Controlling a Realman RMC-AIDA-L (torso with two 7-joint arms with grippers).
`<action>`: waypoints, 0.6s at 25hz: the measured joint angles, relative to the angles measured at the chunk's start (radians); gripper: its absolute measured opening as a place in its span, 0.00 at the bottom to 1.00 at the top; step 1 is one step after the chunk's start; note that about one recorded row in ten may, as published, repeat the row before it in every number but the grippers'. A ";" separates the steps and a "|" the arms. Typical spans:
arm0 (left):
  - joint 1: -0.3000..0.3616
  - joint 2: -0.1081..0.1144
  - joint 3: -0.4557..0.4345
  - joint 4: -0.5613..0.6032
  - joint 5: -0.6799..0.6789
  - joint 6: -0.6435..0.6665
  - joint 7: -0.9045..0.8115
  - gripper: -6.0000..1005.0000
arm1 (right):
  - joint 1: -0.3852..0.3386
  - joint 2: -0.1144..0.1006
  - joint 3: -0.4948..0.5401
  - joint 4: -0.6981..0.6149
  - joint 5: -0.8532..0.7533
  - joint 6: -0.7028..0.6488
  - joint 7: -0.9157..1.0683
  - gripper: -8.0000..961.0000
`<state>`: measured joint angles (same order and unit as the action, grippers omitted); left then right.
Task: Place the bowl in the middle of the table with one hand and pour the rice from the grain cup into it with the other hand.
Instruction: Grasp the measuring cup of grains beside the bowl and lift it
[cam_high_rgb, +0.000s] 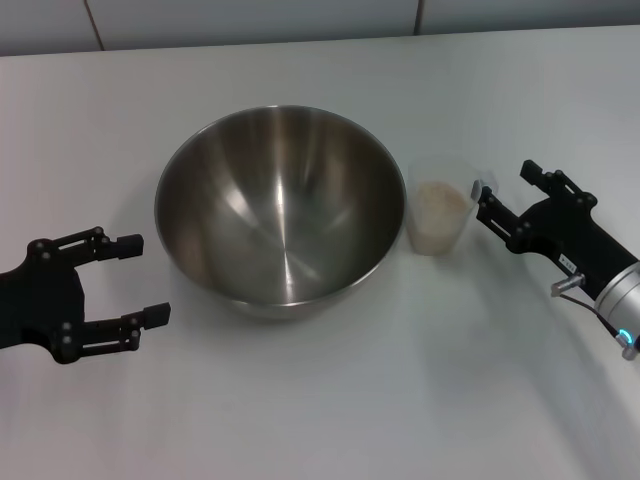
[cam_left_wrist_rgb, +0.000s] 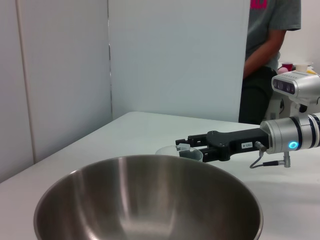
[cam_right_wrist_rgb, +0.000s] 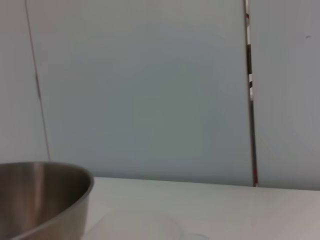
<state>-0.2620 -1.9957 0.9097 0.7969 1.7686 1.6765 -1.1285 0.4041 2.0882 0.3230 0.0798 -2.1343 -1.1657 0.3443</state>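
Open fingers of the right gripper (cam_high_rgb: 492, 193) are at the right edge of the small clear plastic grain cup (cam_high_rgb: 439, 217), its left neighbour. The left gripper (cam_high_rgb: 140, 279) waits open, left of the wide steel bowl (cam_high_rgb: 280, 210).

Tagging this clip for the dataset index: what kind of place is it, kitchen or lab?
Probably a lab or test room, not a kitchen. The bowl and cup sit on a plain white table, bare partition panels stand behind it, and a person stands by.
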 joint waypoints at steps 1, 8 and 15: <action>0.000 0.000 0.000 0.000 0.000 0.000 0.000 0.81 | 0.000 0.000 -0.002 0.000 -0.002 0.001 0.000 0.76; 0.005 0.000 0.000 0.001 0.000 0.000 0.001 0.81 | -0.007 0.000 0.001 0.001 0.000 -0.002 -0.010 0.56; 0.007 0.000 -0.001 -0.001 0.000 0.000 0.011 0.81 | -0.008 0.000 -0.004 0.001 0.000 -0.001 -0.010 0.39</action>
<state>-0.2555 -1.9957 0.9087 0.7956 1.7687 1.6766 -1.1173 0.3958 2.0877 0.3192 0.0813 -2.1347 -1.1663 0.3343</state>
